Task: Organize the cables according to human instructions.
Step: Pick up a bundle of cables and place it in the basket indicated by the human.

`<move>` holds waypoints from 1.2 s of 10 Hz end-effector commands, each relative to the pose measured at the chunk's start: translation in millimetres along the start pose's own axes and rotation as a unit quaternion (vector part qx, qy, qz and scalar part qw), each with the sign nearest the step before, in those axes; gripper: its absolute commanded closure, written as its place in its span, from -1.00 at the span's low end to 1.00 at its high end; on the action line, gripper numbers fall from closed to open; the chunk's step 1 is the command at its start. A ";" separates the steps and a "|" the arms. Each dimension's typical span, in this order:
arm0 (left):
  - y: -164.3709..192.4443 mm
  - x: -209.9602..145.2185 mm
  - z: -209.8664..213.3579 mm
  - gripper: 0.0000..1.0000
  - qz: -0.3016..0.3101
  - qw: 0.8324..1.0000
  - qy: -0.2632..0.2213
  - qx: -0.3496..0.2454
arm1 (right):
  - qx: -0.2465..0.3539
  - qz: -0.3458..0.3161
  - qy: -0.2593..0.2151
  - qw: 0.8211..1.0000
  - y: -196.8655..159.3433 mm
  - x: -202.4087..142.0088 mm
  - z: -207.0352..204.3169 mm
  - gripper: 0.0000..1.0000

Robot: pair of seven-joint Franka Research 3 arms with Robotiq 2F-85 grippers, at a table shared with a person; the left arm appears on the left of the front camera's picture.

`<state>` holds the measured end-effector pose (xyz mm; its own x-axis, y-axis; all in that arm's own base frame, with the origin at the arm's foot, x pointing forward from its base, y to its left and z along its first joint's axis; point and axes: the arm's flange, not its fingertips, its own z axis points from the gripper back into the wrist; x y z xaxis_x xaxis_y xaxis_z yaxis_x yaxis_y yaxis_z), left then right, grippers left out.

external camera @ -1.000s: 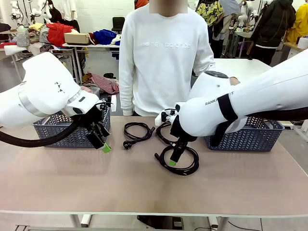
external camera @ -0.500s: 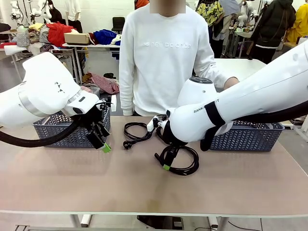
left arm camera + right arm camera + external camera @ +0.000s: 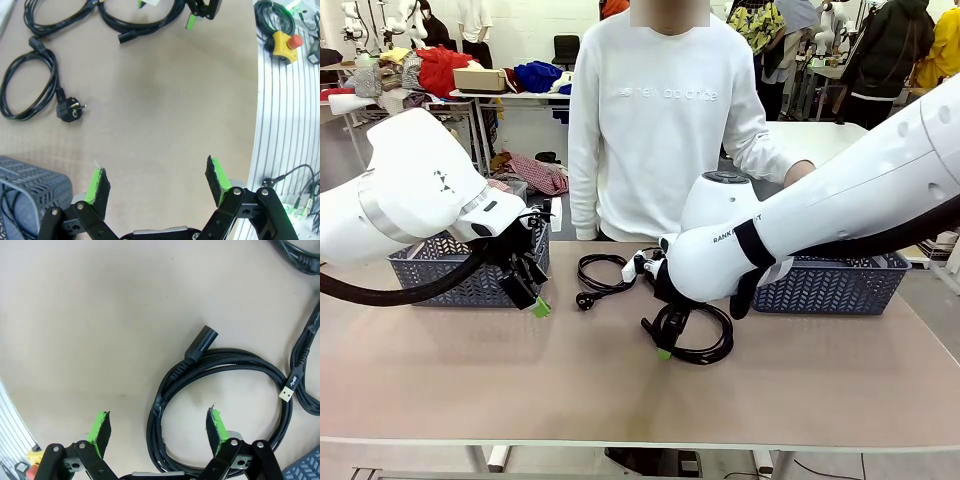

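Your right gripper (image 3: 157,429) hangs low over the table (image 3: 620,400), just right of the middle and nearer the far edge than yours. Its jaws are spread wide and hold nothing. Below it lies the nearest cable (image 3: 235,360), a black coil flat on the table. The coil's near arc runs between the two green pads (image 3: 100,432), but you cannot tell whether either one touches it.

Your left gripper (image 3: 156,181) hovers over bare table toward the left side, just in front of the left basket (image 3: 430,285). It is also fully spread and empty.

Beyond both grippers, near the middle of the far edge, a second cable (image 3: 54,82) lies coiled, its round plug (image 3: 69,109) pointing back toward your side. Just right of it, a third cable (image 3: 302,340) with a flat metal-tipped plug (image 3: 286,392) passes close by the nearest cable.

The left basket sits at the far left corner and the right basket (image 3: 840,290) at the far right.

A person (image 3: 660,130) in a white sweatshirt stands behind the far edge, between the baskets.
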<state>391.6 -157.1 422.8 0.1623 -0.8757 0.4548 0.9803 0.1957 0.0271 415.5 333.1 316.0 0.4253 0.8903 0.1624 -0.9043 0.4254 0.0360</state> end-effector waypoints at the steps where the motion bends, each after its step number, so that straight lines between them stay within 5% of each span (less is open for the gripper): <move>1: 0.1 -1.3 1.8 -1.00 0.003 1.000 0.000 -0.003 | -0.015 -0.011 0.016 1.000 1.6 10.9 -3.8 -1.00; 7: 0.1 -1.3 1.8 -1.00 0.003 1.000 0.000 -0.003 | -0.026 -0.012 0.032 0.999 4.0 15.4 -13.7 -1.00; 12: 0.1 -1.3 1.8 -1.00 0.003 1.000 0.000 -0.003 | -0.020 -0.019 0.035 0.999 2.2 16.9 -16.1 -0.08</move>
<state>391.6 -157.1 422.8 0.1622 -0.8757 0.4548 0.9803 0.1957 0.0271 418.1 344.5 301.4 0.4381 0.8922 0.1100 -0.8984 0.4388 0.0183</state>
